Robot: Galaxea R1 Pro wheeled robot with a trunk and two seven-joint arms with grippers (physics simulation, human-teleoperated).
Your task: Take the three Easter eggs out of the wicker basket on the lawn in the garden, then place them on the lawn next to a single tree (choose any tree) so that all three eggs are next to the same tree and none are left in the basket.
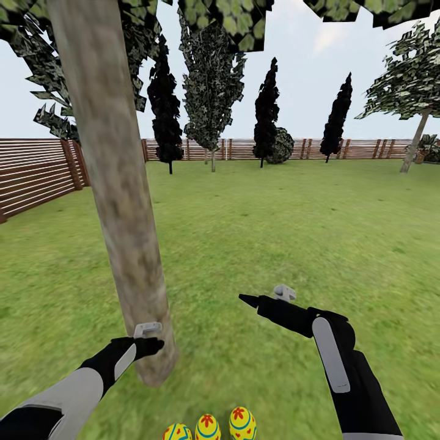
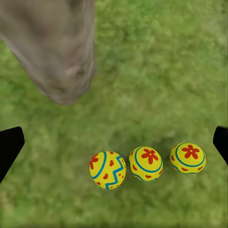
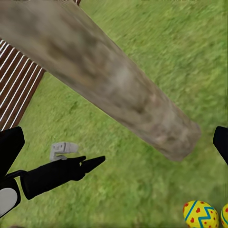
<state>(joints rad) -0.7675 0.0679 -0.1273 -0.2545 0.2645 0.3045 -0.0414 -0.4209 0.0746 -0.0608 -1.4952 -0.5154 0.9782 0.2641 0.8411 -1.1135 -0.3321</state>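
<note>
Starting at the left of the head view, we see a brown slatted fence [image 1: 36,174] running along the edge of the lawn [image 1: 263,238]. Next comes the tree [image 1: 116,201], its thick grey-brown trunk leaning and meeting the grass just ahead of us. Our left tool [image 1: 156,346] hangs right beside the base of that trunk; in the left wrist view its two dark fingertips [image 2: 9,145] sit at opposite edges of the picture, wide apart, with nothing held between them.

Near the foot of the trunk lie the three Easter eggs [image 1: 208,428], in a short row on the grass, close to one another, each yellow with red flowers or dots and blue-green bands. In the left wrist view the row [image 2: 146,163] lies on the lawn near the trunk base [image 2: 61,71].

Further right, our right tool [image 1: 249,299] hovers above open grass, well apart from the eggs; its fingertips [image 3: 10,147] likewise stand wide apart, holding nothing. Dark cypresses [image 1: 266,113] line the far fence.
</note>
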